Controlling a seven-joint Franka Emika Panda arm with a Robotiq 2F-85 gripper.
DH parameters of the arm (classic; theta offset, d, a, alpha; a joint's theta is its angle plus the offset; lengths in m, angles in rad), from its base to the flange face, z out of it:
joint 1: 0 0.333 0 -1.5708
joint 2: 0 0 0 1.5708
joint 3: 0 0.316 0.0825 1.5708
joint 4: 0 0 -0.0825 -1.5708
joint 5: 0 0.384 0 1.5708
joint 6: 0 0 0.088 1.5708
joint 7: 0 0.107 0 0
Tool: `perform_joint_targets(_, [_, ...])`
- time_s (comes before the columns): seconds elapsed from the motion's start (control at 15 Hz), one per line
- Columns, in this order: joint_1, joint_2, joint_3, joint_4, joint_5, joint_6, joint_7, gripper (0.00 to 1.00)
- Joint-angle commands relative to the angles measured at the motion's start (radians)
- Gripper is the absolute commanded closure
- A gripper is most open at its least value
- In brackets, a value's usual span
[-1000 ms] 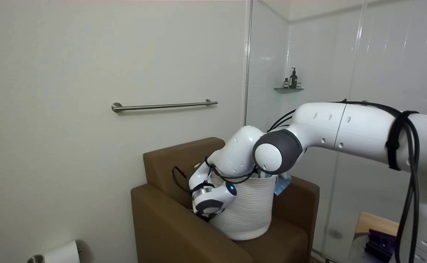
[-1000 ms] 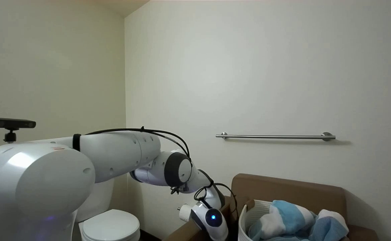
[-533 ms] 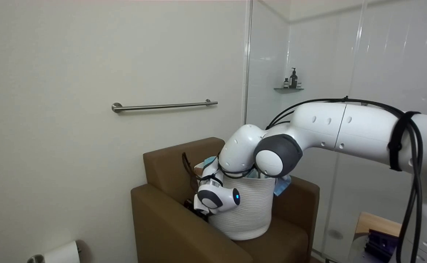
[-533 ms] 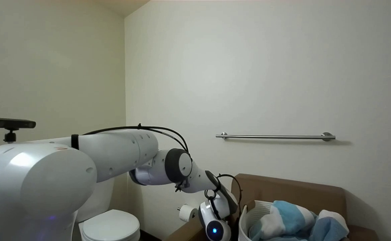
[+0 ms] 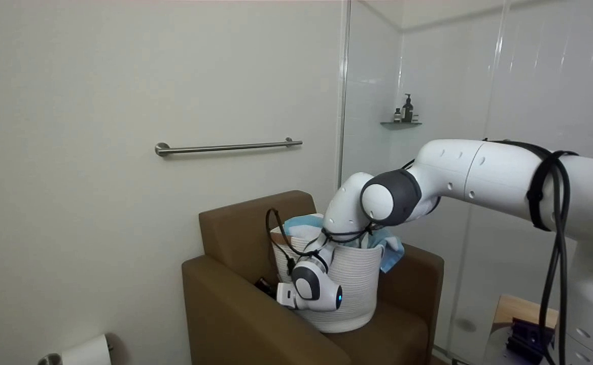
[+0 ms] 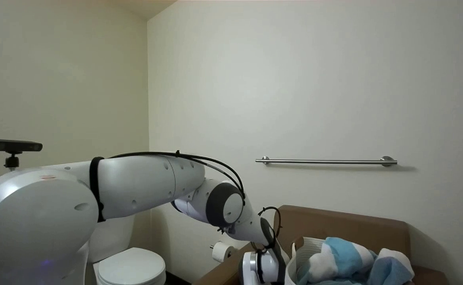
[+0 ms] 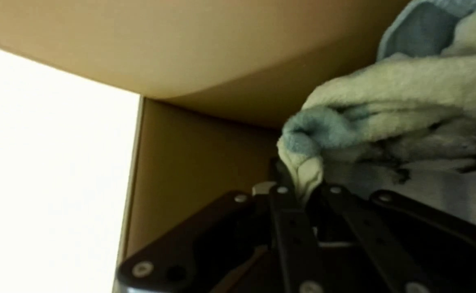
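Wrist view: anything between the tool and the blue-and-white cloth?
Nothing visible, no gap: the wrist view shows a fold of the cloth pinched directly in the tool.

The towel (image 7: 404,87) in the wrist view is napped, matt cloth; the armchair (image 5: 245,319) looks smooth, leather-like, the basket (image 5: 359,284) rough, ribbed cord, the towel bar (image 6: 326,161) shiny metal, the arm (image 6: 136,186) glossy plastic.

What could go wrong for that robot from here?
The blue-and-white towel could slip, since the gripper seems to pinch just a narrow fold. The black cable looping beside the basket might catch on it. With the wrist apparently close to the armchair, a bump is possible.
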Motion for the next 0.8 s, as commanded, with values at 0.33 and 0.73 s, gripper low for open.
perform_joint_targets(0.33, [-0.199, 0.002, 0.194, -0.213, -0.005, -0.376, -0.422, 0.88])
perform_joint_targets(0.73, [-0.437, -0.055, 0.428, -0.434, -0.005, -0.39, -0.683, 0.89])
